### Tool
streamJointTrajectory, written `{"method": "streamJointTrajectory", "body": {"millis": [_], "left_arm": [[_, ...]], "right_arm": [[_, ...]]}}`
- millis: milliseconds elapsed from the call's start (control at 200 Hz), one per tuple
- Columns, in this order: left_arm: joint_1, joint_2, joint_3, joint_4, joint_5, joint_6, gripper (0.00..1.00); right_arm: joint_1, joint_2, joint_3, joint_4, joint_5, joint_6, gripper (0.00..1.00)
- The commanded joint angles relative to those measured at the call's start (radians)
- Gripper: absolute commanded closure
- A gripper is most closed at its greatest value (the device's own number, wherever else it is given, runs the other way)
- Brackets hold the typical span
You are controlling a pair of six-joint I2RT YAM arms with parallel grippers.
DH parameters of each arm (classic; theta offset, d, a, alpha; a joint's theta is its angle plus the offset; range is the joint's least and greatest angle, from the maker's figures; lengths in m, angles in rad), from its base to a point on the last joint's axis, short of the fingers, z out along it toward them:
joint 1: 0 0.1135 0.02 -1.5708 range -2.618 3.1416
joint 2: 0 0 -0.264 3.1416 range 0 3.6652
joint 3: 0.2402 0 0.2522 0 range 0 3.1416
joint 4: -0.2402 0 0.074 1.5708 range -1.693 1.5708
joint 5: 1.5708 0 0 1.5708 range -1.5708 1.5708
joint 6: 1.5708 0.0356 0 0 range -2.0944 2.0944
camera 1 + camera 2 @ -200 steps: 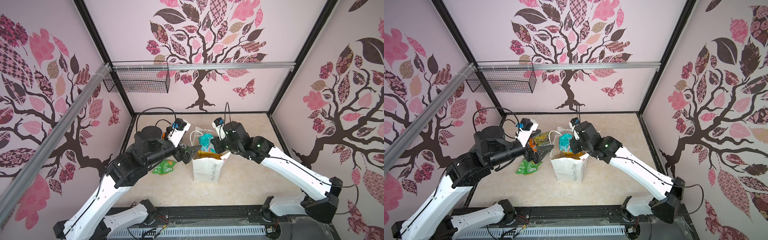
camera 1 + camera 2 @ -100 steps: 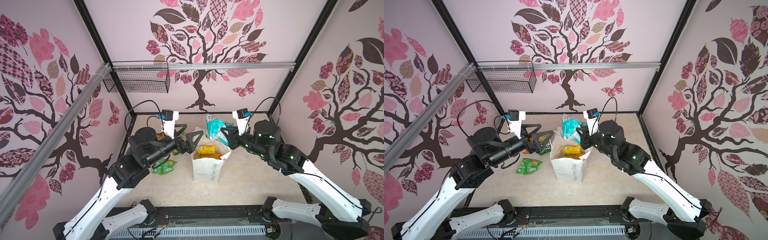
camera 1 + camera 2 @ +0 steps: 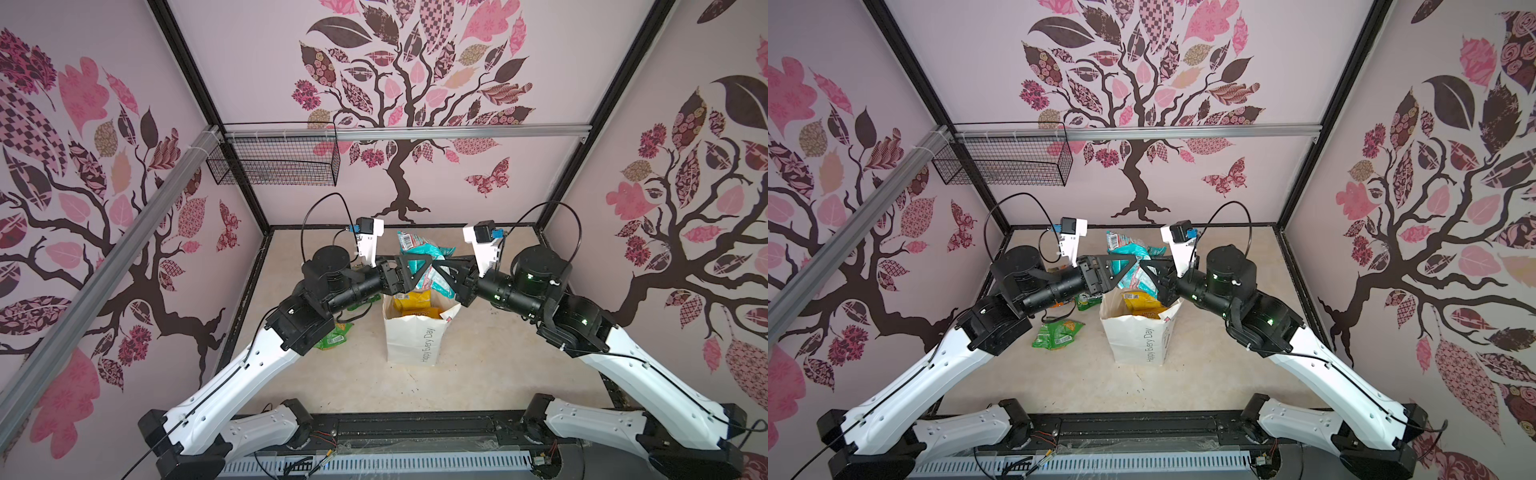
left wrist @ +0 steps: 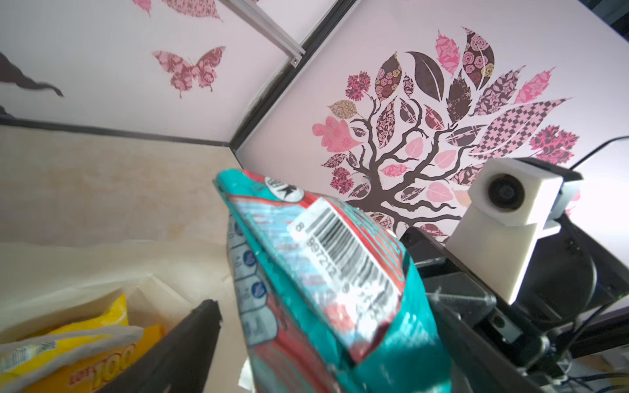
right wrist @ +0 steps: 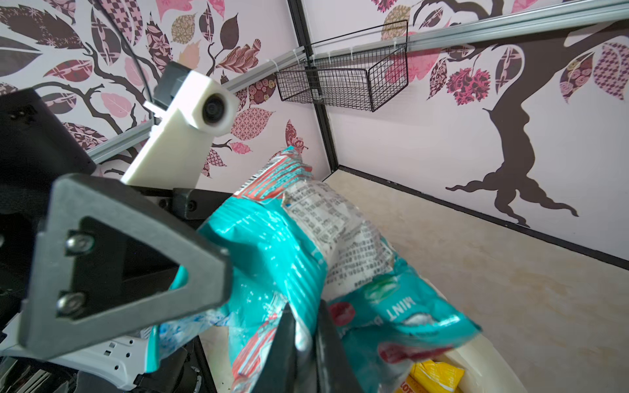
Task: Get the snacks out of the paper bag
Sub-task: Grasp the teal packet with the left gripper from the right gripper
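The teal packet [image 3: 419, 249] is held just above the mouth of the paper bag [image 3: 415, 338], toward 12 o'clock of it in both top views. It is pinched by the right tool [image 5: 306, 340] reaching in from 3 o'clock, while the left tool [image 3: 424, 270], from 9 o'clock, is seen spread with one finger just beside the packet. Should the right tool be released before a firm hold is taken by the left, the slick packet could be dropped into the bag among the yellow packets [image 3: 415, 305], and the light bag could be tipped on the table [image 3: 498, 374] if its rim is brushed.
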Motion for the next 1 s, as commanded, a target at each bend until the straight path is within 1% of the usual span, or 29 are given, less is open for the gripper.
{"method": "streamJointTrajectory", "body": {"millis": [0, 105, 175, 250, 355, 435, 500, 545, 610, 660, 750, 860, 915, 995], "left_arm": [[-0.003, -0.014, -0.035, 0.09, 0.035, -0.051, 0.26], [-0.003, -0.018, -0.04, 0.101, 0.035, -0.049, 0.43], [-0.003, -0.015, -0.039, 0.106, 0.048, -0.038, 0.49], [-0.004, -0.017, -0.04, 0.132, 0.082, -0.014, 0.55], [-0.003, -0.027, -0.05, 0.17, 0.107, 0.018, 0.68], [-0.003, -0.04, -0.056, 0.188, 0.113, 0.044, 0.77], [-0.003, -0.05, -0.054, 0.197, 0.117, 0.067, 0.82], [-0.004, -0.059, -0.054, 0.2, 0.119, 0.084, 0.85], [-0.004, -0.071, -0.052, 0.203, 0.118, 0.111, 0.88], [-0.003, -0.08, -0.05, 0.204, 0.114, 0.128, 0.9], [-0.004, -0.098, -0.05, 0.201, 0.106, 0.16, 0.93], [-0.004, -0.12, -0.049, 0.179, 0.098, 0.22, 0.93], [-0.004, -0.129, -0.048, 0.161, 0.087, 0.259, 0.94], [-0.004, -0.154, -0.044, 0.127, 0.06, 0.32, 0.94]], "right_arm": [[0.004, 0.001, 0.016, 0.065, -0.047, -0.002, 0.96], [0.003, 0.009, 0.007, 0.074, -0.068, -0.002, 0.93], [0.003, 0.015, 0.004, 0.076, -0.076, 0.0, 0.9], [0.003, 0.02, 0.001, 0.078, -0.085, 0.003, 0.84], [0.003, 0.018, -0.011, 0.093, -0.107, 0.01, 0.8], [0.003, 0.009, -0.019, 0.107, -0.123, 0.012, 0.72], [0.003, 0.001, -0.019, 0.115, -0.129, 0.016, 0.65], [0.003, -0.005, -0.02, 0.12, -0.128, 0.02, 0.56], [0.004, -0.012, -0.02, 0.126, -0.124, 0.026, 0.49], [0.003, -0.021, -0.023, 0.132, -0.124, 0.031, 0.39], [0.003, -0.039, -0.031, 0.149, -0.131, 0.038, 0.24], [0.003, -0.065, -0.055, 0.179, -0.127, 0.04, 0.07], [0.003, -0.08, -0.069, 0.192, -0.122, 0.038, 0.01], [0.003, -0.104, -0.091, 0.215, -0.122, 0.031, 0.01]]}}
